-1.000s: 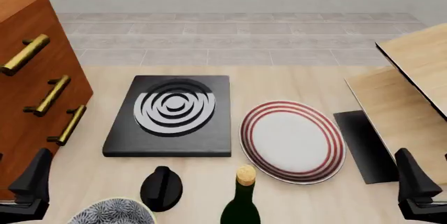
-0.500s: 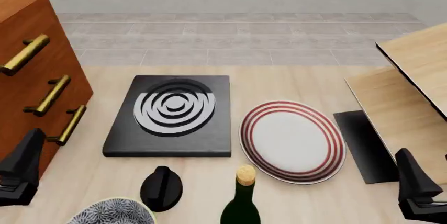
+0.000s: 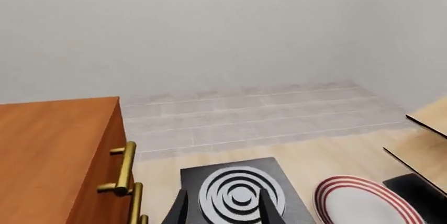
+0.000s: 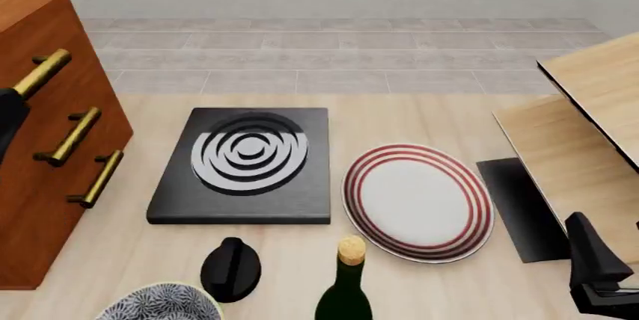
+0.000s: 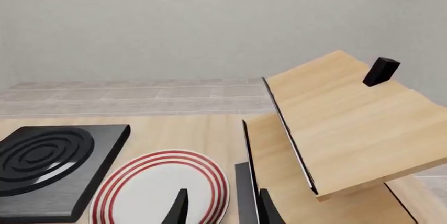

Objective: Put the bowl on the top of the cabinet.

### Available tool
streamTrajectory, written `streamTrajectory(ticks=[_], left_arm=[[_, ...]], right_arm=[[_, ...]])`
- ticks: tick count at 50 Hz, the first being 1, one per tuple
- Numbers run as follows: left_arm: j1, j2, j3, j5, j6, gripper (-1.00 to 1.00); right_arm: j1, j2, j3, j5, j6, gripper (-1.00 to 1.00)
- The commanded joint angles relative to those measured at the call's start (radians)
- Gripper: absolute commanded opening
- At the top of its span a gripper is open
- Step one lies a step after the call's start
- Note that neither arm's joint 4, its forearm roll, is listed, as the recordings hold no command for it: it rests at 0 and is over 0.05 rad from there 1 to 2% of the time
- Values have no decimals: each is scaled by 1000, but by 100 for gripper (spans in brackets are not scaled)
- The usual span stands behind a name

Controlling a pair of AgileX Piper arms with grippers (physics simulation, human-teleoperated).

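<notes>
Sitting near-edge: bowl [image 4: 160, 303], left tool [image 3: 222, 208] well above.

Bowl [image 4: 160, 302] at near edge, beside cabinet [image 4: 45, 133]

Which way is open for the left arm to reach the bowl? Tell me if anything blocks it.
Probably reachable from above: the bowl sits uncovered at the near edge, the knob beside it. The left end effector is raised beside the cabinet.

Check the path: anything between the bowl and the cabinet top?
Nothing visible. The bowl sits at the table's near edge, the cabinet just left of it with its top bare. The black knob and bottle stand to the bowl's right, off the path.
</notes>
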State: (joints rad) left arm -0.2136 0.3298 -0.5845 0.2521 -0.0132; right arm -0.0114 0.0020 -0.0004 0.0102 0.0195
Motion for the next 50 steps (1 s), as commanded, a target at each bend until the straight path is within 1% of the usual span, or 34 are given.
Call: streamTrajectory(ticks=[1, 2, 3, 4, 5, 6, 7, 8, 9, 10, 11, 12, 14, 19, 20, 24, 26, 27, 29, 35, 40, 41, 43, 47, 50], left_arm=[[-66, 102, -140, 136, -27, 100], [-72, 119, -142, 152, -39, 100], [-85, 146, -152, 179, -72, 100], [-59, 151, -152, 191, -152, 100], [-59, 151, -152, 191, -152, 100], [-48, 160, -156, 204, -180, 100], [-87, 179, -165, 226, -132, 100], [-87, 179, -166, 226, -132, 100], [-132, 198, -163, 243, -152, 100], [-148, 206, -154, 250, -193, 100], [-131, 207, -161, 261, -195, 100], [-120, 210, -171, 273, -151, 100], [-124, 221, -177, 290, -121, 100], [-125, 243, -161, 308, -110, 100], [-139, 247, -162, 317, -100, 100], [-144, 239, -177, 361, -95, 100], [-140, 234, -181, 387, -73, 100], [-140, 234, -181, 387, -73, 100], [-132, 227, -167, 417, -56, 100], [-119, 202, -150, 466, -49, 100], [-105, 185, -152, 493, -15, 100], [-112, 186, -148, 498, -23, 100], [-101, 180, -138, 508, -17, 100], [-107, 174, -86, 519, -13, 100], [-108, 162, -76, 524, -19, 100]], right_arm=[[1, -1, 0, 4, 5, 100], [1, -1, 0, 4, 5, 100], [1, -1, 0, 5, 5, 100], [1, -1, 0, 5, 5, 100], [1, -1, 0, 5, 5, 100], [1, -1, 0, 6, 5, 100], [2, -1, 0, 6, 4, 100], [2, -1, 0, 6, 4, 100], [2, -1, 0, 6, 5, 100], [2, -1, 0, 6, 5, 100], [2, -1, 0, 7, 6, 100], [3, -1, 0, 6, 5, 100], [4, -1, 0, 7, 5, 100], [4, -1, 0, 8, 4, 100], [3, -1, 0, 9, 5, 100], [3, -1, 0, 9, 3, 100], [4, -1, 0, 10, 4, 100], [4, -1, 0, 10, 4, 100], [6, -1, 0, 12, 5, 100], [4, -1, 0, 10, 8, 100], [3, -1, 0, 9, 10, 100], [3, -1, 0, 9, 11, 100], [3, -1, 0, 9, 10, 100], [5, -2, 0, 9, 10, 100], [5, -2, 0, 8, 11, 100]])
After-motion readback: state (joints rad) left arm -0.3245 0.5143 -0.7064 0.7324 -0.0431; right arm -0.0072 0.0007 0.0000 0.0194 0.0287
